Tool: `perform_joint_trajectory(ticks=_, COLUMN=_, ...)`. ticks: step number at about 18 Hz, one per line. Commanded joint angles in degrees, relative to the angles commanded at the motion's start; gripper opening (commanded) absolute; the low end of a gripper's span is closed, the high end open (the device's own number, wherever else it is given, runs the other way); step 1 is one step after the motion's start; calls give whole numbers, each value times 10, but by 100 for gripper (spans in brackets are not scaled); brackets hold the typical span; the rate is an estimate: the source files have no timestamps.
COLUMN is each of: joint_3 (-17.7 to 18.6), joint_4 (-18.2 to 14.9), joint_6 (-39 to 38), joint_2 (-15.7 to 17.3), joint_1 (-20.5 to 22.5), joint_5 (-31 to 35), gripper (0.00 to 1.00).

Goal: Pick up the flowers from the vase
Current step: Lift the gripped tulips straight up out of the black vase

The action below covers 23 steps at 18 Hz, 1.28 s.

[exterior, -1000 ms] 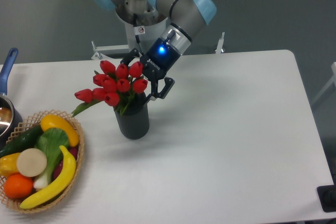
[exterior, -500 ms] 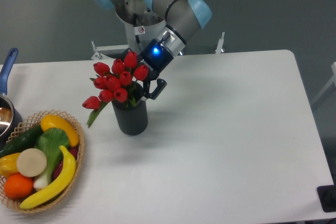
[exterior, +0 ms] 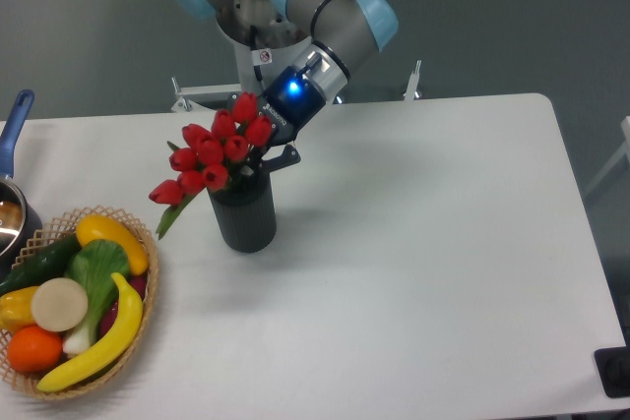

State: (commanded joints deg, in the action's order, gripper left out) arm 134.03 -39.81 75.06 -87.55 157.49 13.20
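The flowers [exterior: 211,150], a tight bunch of red tulip buds with green stems, lean to the left out of the vase [exterior: 246,219], a dark ribbed cylinder standing left of the table's middle. One bud and a green leaf droop toward the basket. My gripper [exterior: 260,165] reaches down from the upper right to just above the vase's mouth, its fingers closed around the stems right behind the buds. The buds hide part of the fingers. The lower stems are still inside the vase.
A woven basket [exterior: 151,287] with banana, orange and vegetables sits at the front left. A pot with a blue handle [exterior: 15,117] pokes in at the left edge. A black object [exterior: 615,373] is at the bottom right corner.
The gripper has closed in on the stems and drawn up and to the left. The bunch has risen slightly and tilted further left; the vase has hardly moved.
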Motion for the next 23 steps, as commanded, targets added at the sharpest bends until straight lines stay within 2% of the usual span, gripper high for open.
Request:
perform_joint_trajectory(ticks=4, joint_3=-2, joint_4=-1, joint_6=-23, joint_2=22, joint_1=18, joint_5=-28, gripper=5)
perform_joint_trajectory(ticks=9, joint_3=-4, joint_4=-1, joint_6=-52, joint_2=37, joint_1=26, joint_5=-42, gripper=0)
perform_joint_trajectory(ticks=13, joint_3=-13, joint_4=-1, joint_6=-82, joint_2=47, joint_1=32, joint_5=-48, gripper=0)
perform_joint_trajectory(ticks=18, joint_3=-56, joint_4=-2, joint_6=-197, joint_2=62, joint_1=52, joint_5=-77, gripper=0)
perform_joint_trajectory(ticks=23, joint_3=-106, joint_4=-4, joint_6=-291, joint_2=61, joint_1=67, joint_5=-85, gripper=0)
